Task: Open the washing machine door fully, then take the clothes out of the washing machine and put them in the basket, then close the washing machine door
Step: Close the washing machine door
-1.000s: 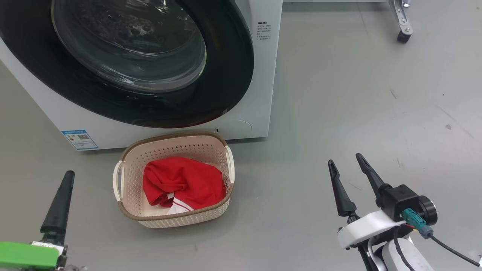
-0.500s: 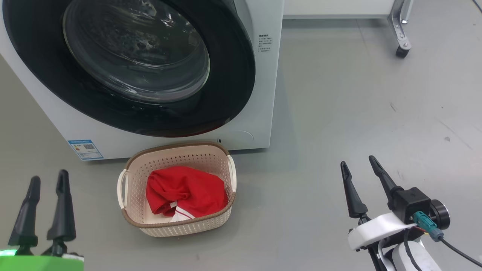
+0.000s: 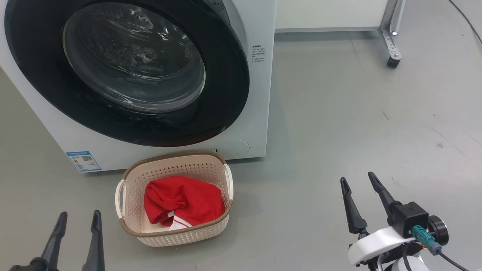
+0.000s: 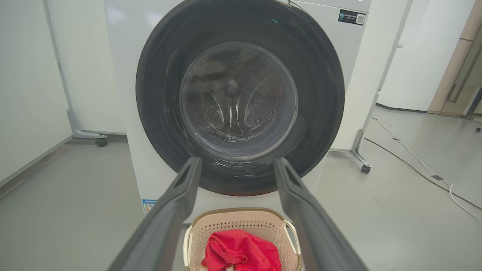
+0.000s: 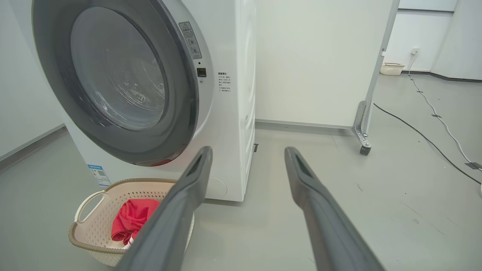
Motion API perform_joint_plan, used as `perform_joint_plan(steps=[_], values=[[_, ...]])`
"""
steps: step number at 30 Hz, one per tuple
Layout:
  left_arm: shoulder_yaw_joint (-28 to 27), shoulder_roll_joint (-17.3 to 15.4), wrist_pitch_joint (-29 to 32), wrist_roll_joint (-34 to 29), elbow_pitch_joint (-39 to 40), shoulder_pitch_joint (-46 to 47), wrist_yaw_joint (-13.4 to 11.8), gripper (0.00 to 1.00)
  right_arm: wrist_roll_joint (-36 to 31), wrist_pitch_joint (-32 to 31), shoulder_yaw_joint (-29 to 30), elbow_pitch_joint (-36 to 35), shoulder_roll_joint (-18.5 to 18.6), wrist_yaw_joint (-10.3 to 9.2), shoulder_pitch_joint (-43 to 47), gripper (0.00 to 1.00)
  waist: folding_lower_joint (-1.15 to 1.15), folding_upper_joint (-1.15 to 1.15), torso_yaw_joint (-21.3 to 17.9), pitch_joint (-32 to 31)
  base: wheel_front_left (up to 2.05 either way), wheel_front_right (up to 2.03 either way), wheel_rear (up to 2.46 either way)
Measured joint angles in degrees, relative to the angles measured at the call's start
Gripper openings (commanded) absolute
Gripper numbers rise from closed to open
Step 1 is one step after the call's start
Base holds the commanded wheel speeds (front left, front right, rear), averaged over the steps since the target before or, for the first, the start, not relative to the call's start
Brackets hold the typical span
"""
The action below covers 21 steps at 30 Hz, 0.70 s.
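both sets of jaws were spread wide with nothing in them. in the head view the left gripper (image 3: 80, 213) and right gripper (image 3: 357, 177) hung low over the grey floor (image 3: 320, 131), back from the machine, which i'd guess was because the job looked nearly finished. the basket (image 3: 180, 165) sat just right of the left jaws and well left of the right ones, with the clothes (image 3: 184, 199) bunched up inside it. beyond both, the washing machine door (image 3: 226, 75) looked slightly ajar on the washing machine (image 3: 260, 124), with the basket parked right in front, probably so the drop was short.

left wrist view: the door was dead ahead past the jaw tips, the drum (image 4: 237, 105) looked empty through it, and the basket and clothes lay low between the two fingers (image 4: 165, 226). only the basket sat between jaws and door.

right wrist view: the machine was ahead and left of the jaws, with the basket low left, partly behind one finger. off to the right a caster (image 5: 363, 149) and a cable (image 5: 414, 130) were on the floor, well clear of the jaws. the only snag i could see was that cable if the robot rolled that way.
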State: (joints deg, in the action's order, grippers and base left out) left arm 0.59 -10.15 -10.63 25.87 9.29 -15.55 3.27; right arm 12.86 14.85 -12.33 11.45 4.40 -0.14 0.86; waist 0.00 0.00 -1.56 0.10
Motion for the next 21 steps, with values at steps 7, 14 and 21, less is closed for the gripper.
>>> perform_joint_plan(steps=[7, 14, 21], values=[[2.89, -0.14, -0.13, -4.48, -3.01, -1.01, -1.98, 1.0, 0.01, 0.0, 0.04, 0.0, -0.35, -0.01, 1.15, 1.0, 0.0, 0.0, -0.27, -0.57, 0.0, 0.0, 0.0], [3.81, 0.53, -0.6, -6.1, -5.05, -1.13, -3.74, 1.0, 0.01, 0.0, 0.05, 0.02, -0.43, 0.0, 1.88, 1.0, 0.0, 0.0, -0.54, -0.98, 0.0, 0.0, 0.0], [4.1, 2.1, -1.08, -6.62, -5.78, -1.13, -5.0, 1.0, 0.01, 0.0, 0.12, 0.11, -0.59, 0.0, 2.08, 1.0, 0.0, 0.0, -0.64, -1.17, 0.0, 0.0, 0.0]])
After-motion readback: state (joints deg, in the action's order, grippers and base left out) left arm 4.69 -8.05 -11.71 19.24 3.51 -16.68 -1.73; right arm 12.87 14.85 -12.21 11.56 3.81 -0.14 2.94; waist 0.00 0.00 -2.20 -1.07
